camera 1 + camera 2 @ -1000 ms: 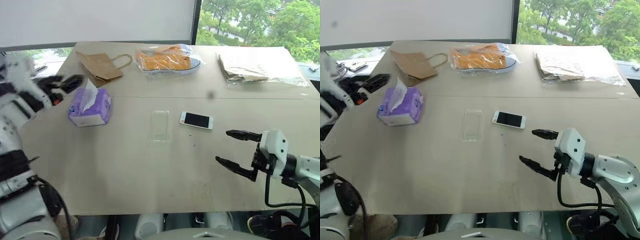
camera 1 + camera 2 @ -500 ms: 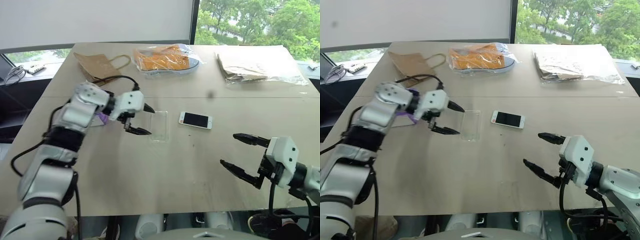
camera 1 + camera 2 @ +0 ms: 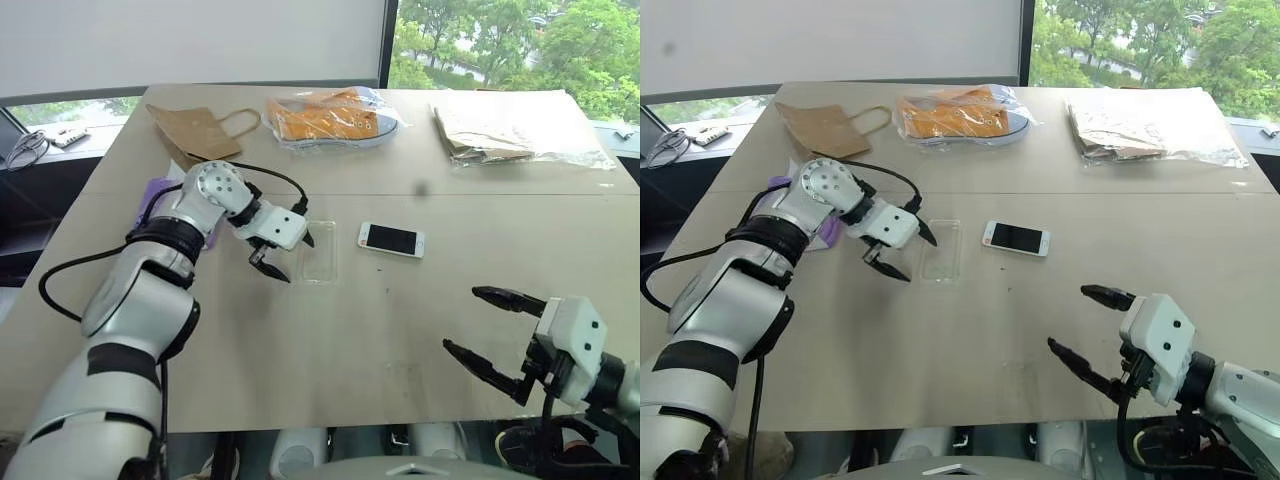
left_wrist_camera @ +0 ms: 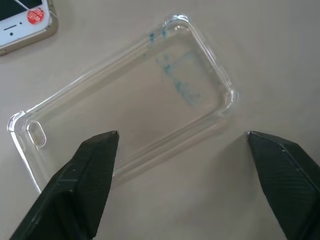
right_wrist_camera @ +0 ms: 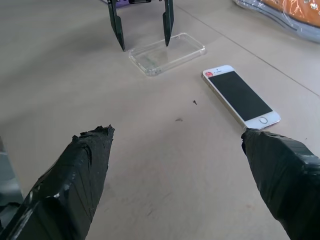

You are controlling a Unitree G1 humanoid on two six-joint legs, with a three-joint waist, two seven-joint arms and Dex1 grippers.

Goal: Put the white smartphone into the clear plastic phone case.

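The clear plastic phone case (image 3: 320,252) lies flat mid-table, with the white smartphone (image 3: 392,240) screen up just to its right and apart from it. My left gripper (image 3: 293,258) points steeply down at the case's left long edge, open, its fingers astride that edge with nothing between them. In the left wrist view the case (image 4: 125,100) lies just beyond the fingertips, and a corner of the phone (image 4: 25,25) shows. My right gripper (image 3: 463,319) hovers open and empty near the table's front right, facing the phone (image 5: 240,96) and the case (image 5: 167,52).
A purple tissue pack (image 3: 160,195) sits behind my left arm. Along the far side lie a brown paper bag (image 3: 200,130), an orange item in a clear bag (image 3: 330,117) and bagged paper (image 3: 500,130). The table's front edge (image 3: 330,425) runs close to my right gripper.
My left arm swung in from the far left to the case, its wrist turning to point down. My right gripper drifted slightly towards the front edge.
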